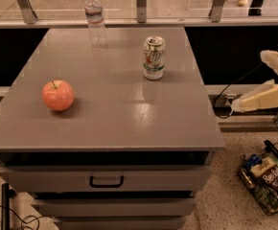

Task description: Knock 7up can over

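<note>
The 7up can [154,57] stands upright on the grey cabinet top [110,114], toward its back right. It is white and green with a silver top. My gripper [254,80] is at the right edge of the view, off the cabinet and well to the right of the can, with its two cream fingers [261,98] spread apart and nothing between them. The gripper does not touch the can.
A red apple [58,95] sits at the left of the cabinet top. A clear water bottle [96,18] stands at the back, left of the can. A wire basket of snacks [268,178] lies on the floor at the right. Drawers face the front.
</note>
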Motion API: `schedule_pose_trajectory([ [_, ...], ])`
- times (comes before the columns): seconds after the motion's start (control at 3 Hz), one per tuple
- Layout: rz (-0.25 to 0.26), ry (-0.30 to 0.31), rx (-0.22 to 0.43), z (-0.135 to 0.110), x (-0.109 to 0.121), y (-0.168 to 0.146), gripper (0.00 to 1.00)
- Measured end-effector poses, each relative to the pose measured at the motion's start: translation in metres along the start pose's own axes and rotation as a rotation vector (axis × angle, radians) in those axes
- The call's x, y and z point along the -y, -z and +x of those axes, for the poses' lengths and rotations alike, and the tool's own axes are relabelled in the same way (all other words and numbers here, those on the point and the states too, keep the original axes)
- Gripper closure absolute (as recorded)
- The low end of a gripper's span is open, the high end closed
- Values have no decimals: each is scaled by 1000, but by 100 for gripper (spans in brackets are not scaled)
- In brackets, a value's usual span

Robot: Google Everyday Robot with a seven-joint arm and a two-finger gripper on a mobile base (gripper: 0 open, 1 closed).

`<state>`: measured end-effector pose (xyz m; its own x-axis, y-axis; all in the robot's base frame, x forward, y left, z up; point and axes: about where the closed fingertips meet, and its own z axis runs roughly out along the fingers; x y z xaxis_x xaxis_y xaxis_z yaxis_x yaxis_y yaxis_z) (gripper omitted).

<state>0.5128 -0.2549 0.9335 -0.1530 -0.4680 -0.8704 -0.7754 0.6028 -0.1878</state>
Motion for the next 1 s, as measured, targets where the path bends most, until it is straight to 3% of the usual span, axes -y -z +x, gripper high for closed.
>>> schedule_pose_trajectory([
  [0.33, -57, -19, 127, -35, 21, -61, 0],
  [1.0, -63, -13, 126, -35, 24, -80, 0],
])
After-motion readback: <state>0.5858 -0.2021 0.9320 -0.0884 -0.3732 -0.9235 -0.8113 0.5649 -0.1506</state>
